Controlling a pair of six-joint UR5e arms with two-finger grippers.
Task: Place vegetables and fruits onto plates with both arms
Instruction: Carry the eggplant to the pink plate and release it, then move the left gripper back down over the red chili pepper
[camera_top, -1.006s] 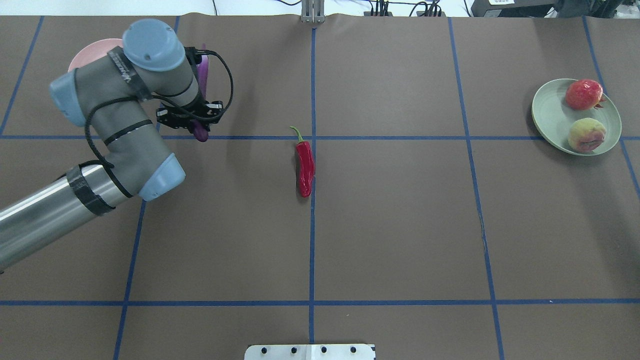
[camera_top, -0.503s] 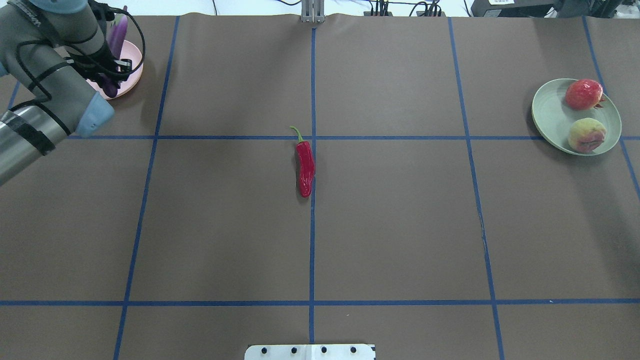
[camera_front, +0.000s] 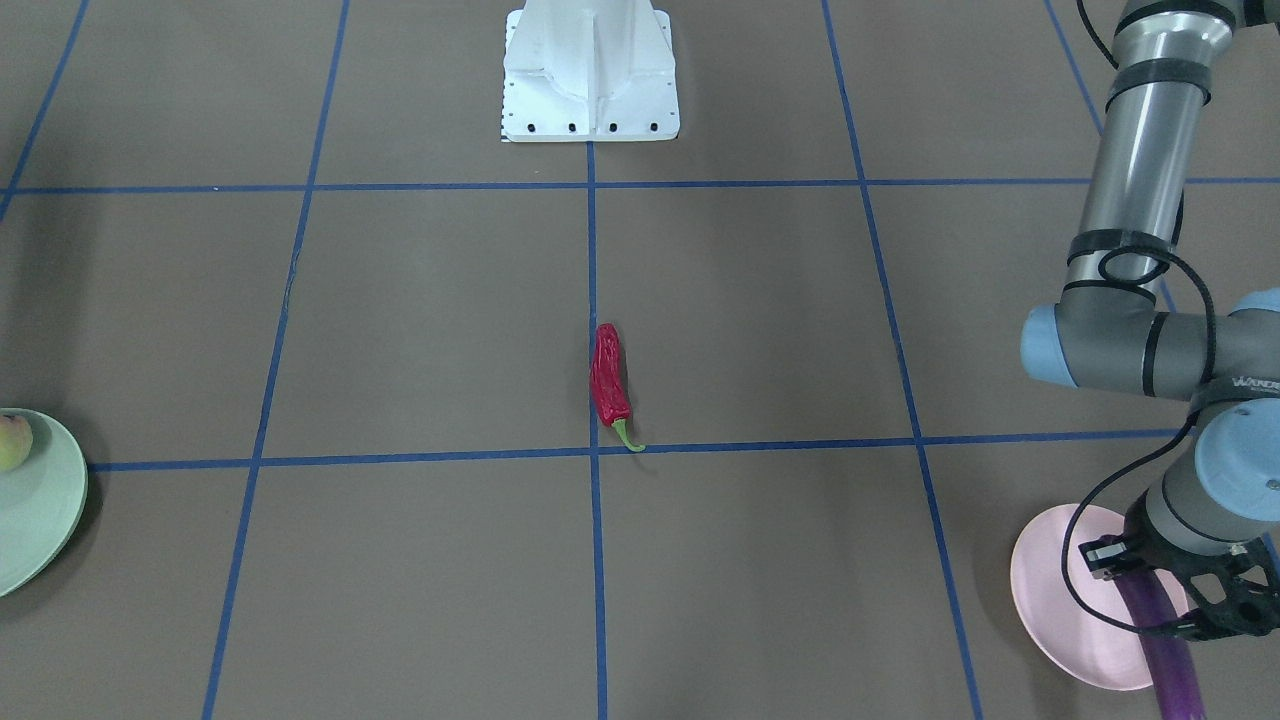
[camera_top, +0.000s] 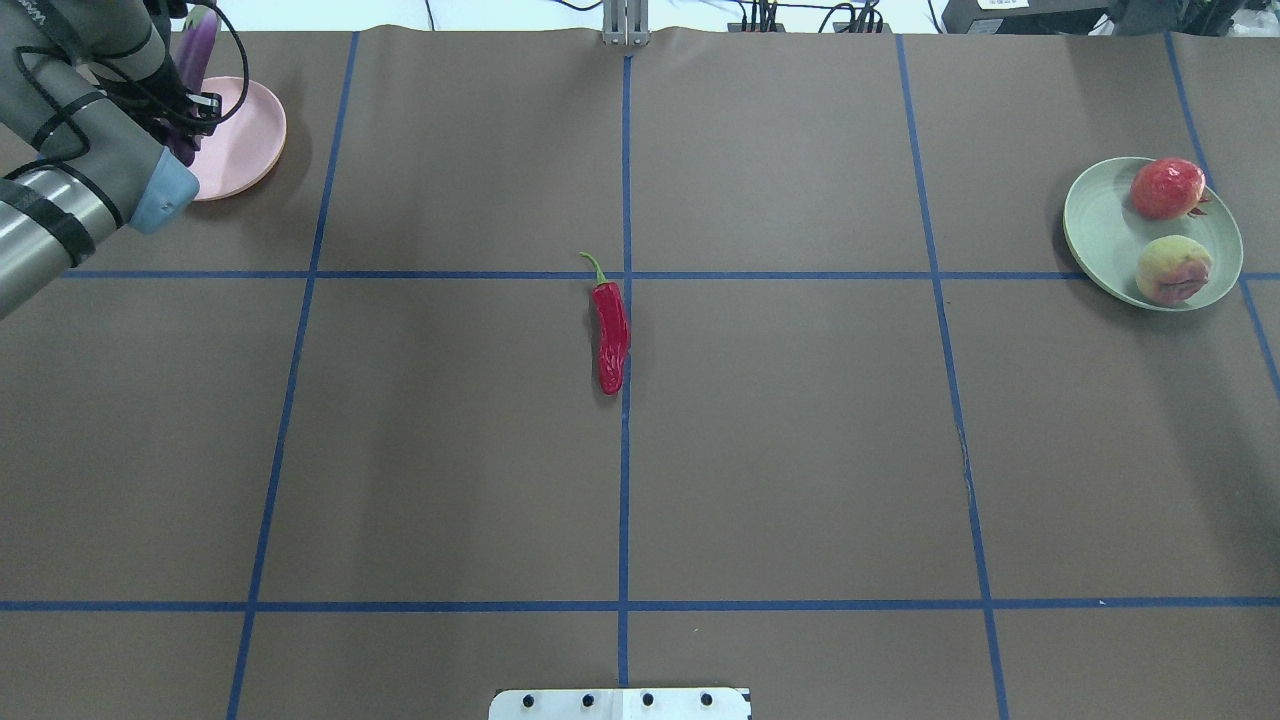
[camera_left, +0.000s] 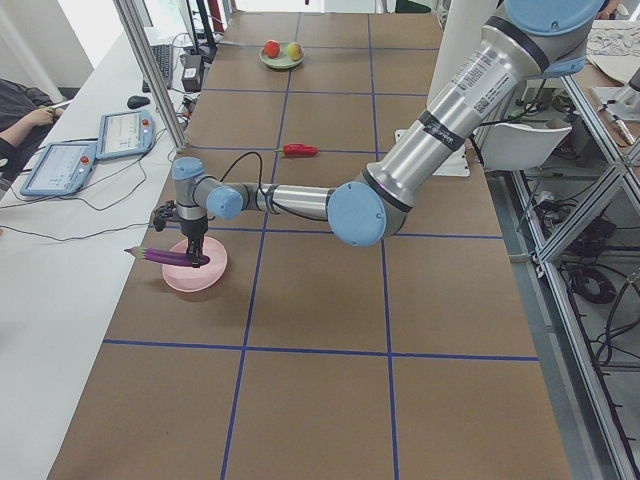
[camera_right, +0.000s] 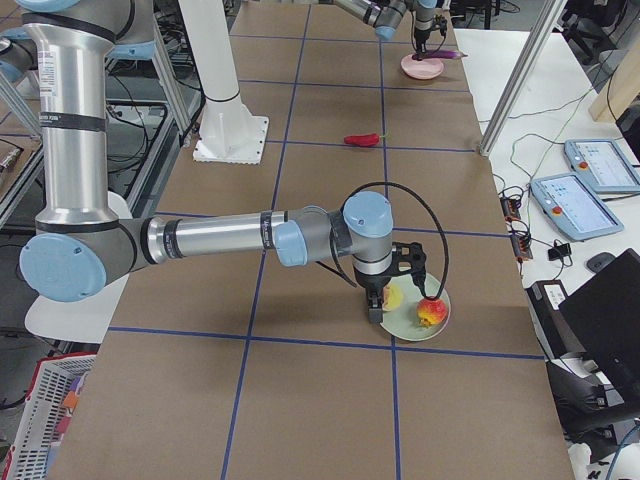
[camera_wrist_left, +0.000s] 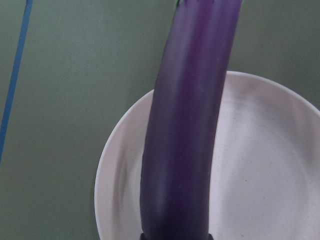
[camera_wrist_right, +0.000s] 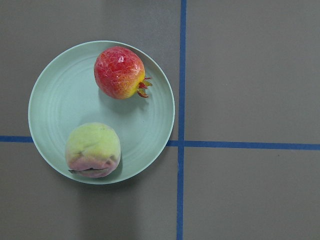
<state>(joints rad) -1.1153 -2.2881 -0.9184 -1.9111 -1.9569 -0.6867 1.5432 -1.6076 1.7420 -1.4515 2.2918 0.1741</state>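
My left gripper is opening around the long purple eggplant, which is level just above the pink plate. The left wrist view shows the eggplant lying across that plate's left half. The red chili pepper lies on the table's centre line. The mint green plate at the far right holds the pomegranate and the peach. My right gripper hovers beside this plate; it is wide open.
The white pedestal base stands at the table's robot-side edge. Blue tape lines divide the brown table cover into squares. Tablets and a metal post stand off the table's far side.
My left arm has swung left and towards the far edge with the eggplant, from beside the pink plate to over it. The chili and the fruits have not moved.
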